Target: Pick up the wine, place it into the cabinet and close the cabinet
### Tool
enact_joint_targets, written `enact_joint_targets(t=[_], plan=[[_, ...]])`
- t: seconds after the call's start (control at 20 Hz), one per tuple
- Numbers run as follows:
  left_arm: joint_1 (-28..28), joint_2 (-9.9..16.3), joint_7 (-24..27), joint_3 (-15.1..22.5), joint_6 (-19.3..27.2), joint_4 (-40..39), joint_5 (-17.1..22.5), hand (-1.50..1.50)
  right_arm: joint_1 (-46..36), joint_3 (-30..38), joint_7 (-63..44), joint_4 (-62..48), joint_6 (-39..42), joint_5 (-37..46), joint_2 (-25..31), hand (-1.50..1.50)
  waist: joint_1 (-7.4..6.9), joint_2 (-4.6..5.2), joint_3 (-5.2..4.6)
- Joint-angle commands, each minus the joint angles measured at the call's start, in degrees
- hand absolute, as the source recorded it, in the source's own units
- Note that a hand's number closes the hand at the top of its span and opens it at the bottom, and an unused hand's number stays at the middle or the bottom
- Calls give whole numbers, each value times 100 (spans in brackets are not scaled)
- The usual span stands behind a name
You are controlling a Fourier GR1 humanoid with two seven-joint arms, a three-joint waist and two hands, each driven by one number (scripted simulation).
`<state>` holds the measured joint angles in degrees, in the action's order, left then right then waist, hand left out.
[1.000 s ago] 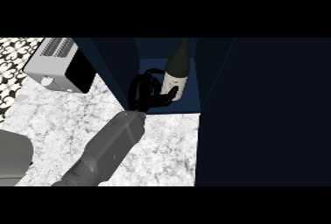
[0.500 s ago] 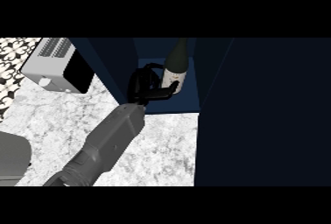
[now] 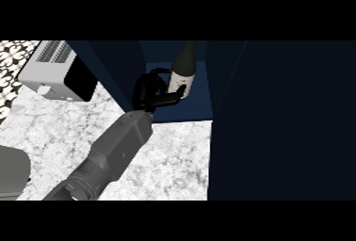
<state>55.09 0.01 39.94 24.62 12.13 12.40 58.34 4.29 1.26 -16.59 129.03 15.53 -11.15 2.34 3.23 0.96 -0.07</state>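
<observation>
The wine bottle, dark with a white label, stands almost upright inside the open dark-blue cabinet, near the middle of its floor. My left hand is just left of the bottle, reaching in over the cabinet's floor. Its fingers are curled, one reaches the bottle's shoulder, and the thumb lies against the label. The bottle's foot is hidden behind the thumb. My right hand does not show in the head view.
A wide dark cabinet door or side panel fills the right of the view. A silver and black toaster sits on the marble counter at the back left. A pale grey shape shows at the lower left edge.
The hand and bottle have moved slightly deeper into the cabinet, and the bottle now stands a little straighter. The forearm has followed forward.
</observation>
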Motion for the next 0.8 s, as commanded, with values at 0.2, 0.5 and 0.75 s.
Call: enact_joint_targets(t=[0.2, 0.5, 0.75], plan=[[-50, -1, 712, -308, 14, -227, 129, 150, 365, -412, 207, 160, -28, 422, -223, -150, 26, -3, -1], [-32, -1, 1159, -395, -164, -304, -33, -150, -71, 318, 41, -168, 105, -140, 208, -150, -107, -25, 3], [-241, 67, 1416, -289, -403, -3, -225, -150, 66, 48, -228, 364, -134, 67, 39, -150, -223, -81, 4]])
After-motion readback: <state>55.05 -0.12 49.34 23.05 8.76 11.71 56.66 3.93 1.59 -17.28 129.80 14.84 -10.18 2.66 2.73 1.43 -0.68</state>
